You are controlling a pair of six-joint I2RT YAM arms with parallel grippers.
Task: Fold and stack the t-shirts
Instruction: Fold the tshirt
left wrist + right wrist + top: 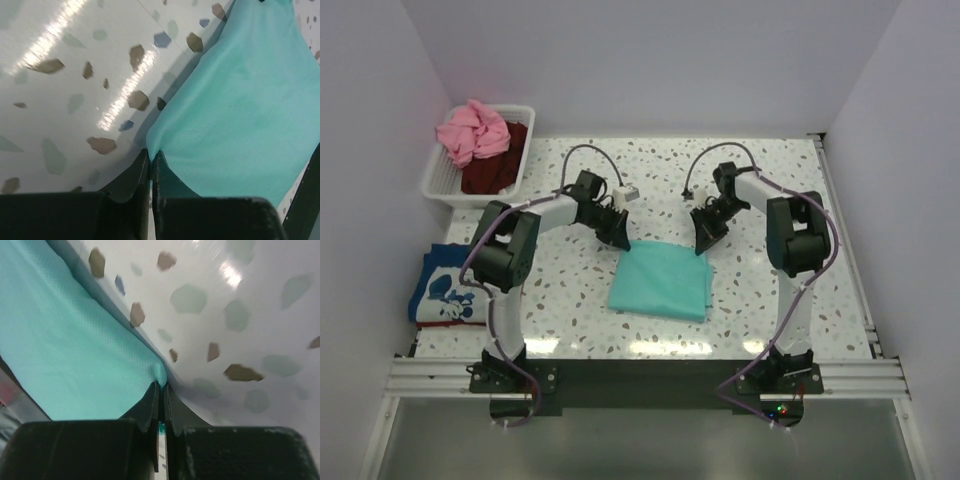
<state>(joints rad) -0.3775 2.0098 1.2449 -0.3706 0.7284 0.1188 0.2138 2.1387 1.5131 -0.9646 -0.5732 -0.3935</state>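
Observation:
A folded teal-green t-shirt point(660, 281) lies flat at the table's middle. My left gripper point(619, 238) is shut on its far left corner; in the left wrist view the teal cloth point(240, 110) is pinched between the fingers point(151, 156). My right gripper point(701, 240) is shut on the far right corner; in the right wrist view the teal cloth point(65, 345) runs into the closed fingers point(161, 386). A blue t-shirt with white print point(446, 285) lies folded at the left edge. Pink point(470, 130) and dark maroon point(496, 163) t-shirts lie in the basket.
A white slatted basket point(444, 185) stands at the far left corner. The terrazzo table point(790, 300) is bounded by white walls on three sides and a metal rail at the near edge.

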